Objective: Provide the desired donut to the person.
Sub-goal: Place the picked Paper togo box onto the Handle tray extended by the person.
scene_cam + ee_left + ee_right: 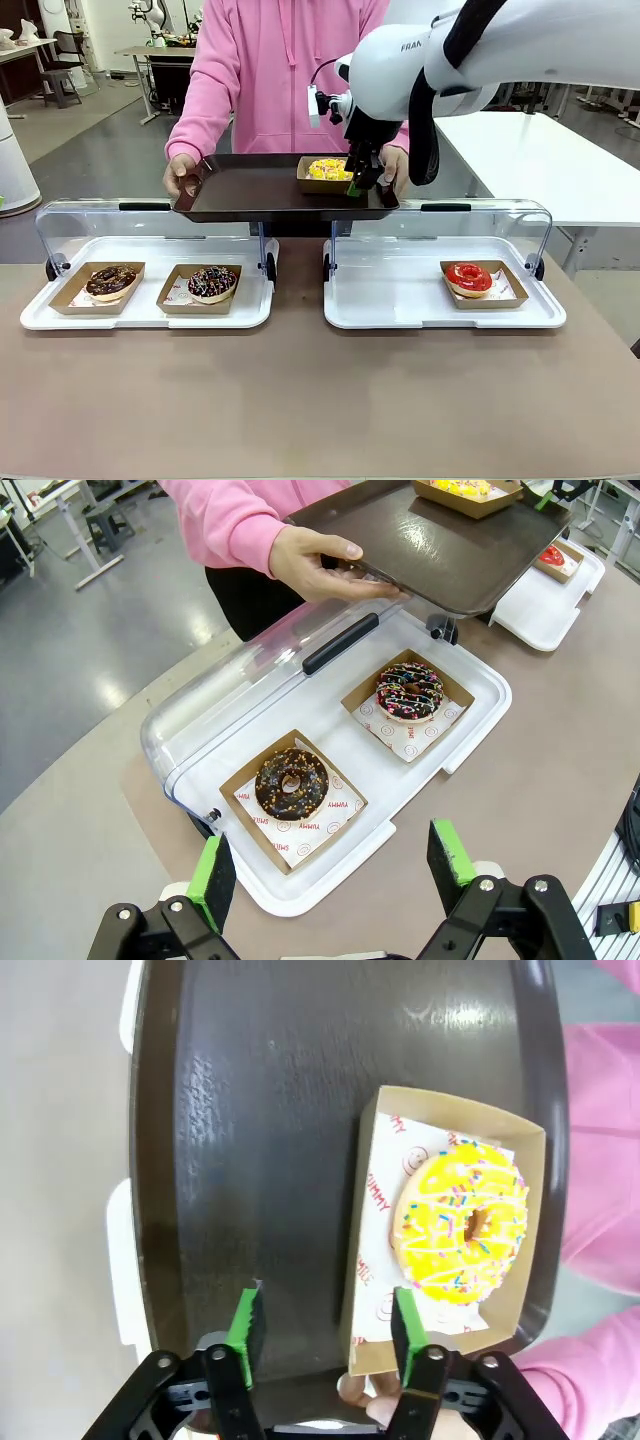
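Hovering over the yellow donut on the person's tray

We see the yellow donut (pixel 329 168) (pixel 463 1222) in its paper box (pixel 372 1160) on the dark tray (pixel 250 190) that the person (pixel 270 70) holds over the table's far side. Our right gripper (pixel 362 186) (pixel 325 1312) hangs just above the tray, fingers spread wide and gripping nothing, one pad over the box's corner. Our left gripper (pixel 335 865) is wide open and empty, held back from the chocolate donuts (pixel 292 782).

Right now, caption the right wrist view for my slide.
Open right gripper hovers by the yellow sprinkled donut, boxed on the dark tray.
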Controlling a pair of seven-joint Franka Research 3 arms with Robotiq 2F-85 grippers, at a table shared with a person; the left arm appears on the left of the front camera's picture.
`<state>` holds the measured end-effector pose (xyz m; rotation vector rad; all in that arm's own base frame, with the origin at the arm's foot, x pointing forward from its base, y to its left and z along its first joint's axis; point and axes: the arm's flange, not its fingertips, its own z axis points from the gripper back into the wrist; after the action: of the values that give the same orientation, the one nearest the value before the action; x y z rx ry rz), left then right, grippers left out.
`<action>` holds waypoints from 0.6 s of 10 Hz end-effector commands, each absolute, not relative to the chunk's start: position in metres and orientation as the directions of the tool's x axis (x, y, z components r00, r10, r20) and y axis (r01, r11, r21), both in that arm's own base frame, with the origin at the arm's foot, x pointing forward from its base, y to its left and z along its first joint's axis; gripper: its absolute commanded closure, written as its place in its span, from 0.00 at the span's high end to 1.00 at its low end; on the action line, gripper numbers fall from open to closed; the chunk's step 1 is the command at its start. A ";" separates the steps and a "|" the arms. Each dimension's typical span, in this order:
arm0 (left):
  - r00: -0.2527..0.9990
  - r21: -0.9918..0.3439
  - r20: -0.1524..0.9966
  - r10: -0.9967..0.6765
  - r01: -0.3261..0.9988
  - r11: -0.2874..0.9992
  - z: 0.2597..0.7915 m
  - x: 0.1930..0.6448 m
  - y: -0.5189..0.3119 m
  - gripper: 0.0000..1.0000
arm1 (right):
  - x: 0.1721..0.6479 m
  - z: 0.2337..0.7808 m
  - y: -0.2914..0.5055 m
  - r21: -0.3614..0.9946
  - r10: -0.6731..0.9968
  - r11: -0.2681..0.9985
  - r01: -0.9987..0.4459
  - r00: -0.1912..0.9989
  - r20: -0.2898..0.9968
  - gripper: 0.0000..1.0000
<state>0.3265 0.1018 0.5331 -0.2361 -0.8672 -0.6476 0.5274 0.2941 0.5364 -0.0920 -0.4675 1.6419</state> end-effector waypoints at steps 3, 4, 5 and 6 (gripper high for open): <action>0.469 0.060 0.772 -0.429 0.618 0.784 0.532 0.327 0.103 1.00 | 0.528 0.548 0.287 -0.273 0.965 -0.050 -0.961 -0.117 0.234 1.00; 0.469 0.060 0.772 -0.429 0.618 0.784 0.532 0.327 0.103 1.00 | 0.528 0.548 0.287 -0.261 0.965 -0.051 -0.964 -0.115 0.234 1.00; 0.469 0.060 0.772 -0.429 0.618 0.784 0.532 0.327 0.103 1.00 | 0.527 0.548 0.287 -0.240 0.966 -0.054 -0.969 -0.112 0.235 1.00; 0.469 0.060 0.772 -0.429 0.618 0.784 0.532 0.327 0.103 1.00 | 0.526 0.550 0.287 -0.232 0.962 -0.056 -0.971 -0.114 0.246 1.00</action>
<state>0.3265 0.1018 0.5331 -0.2361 -0.8672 -0.6476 0.5248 0.2902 0.5453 -0.0141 -0.3864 1.6299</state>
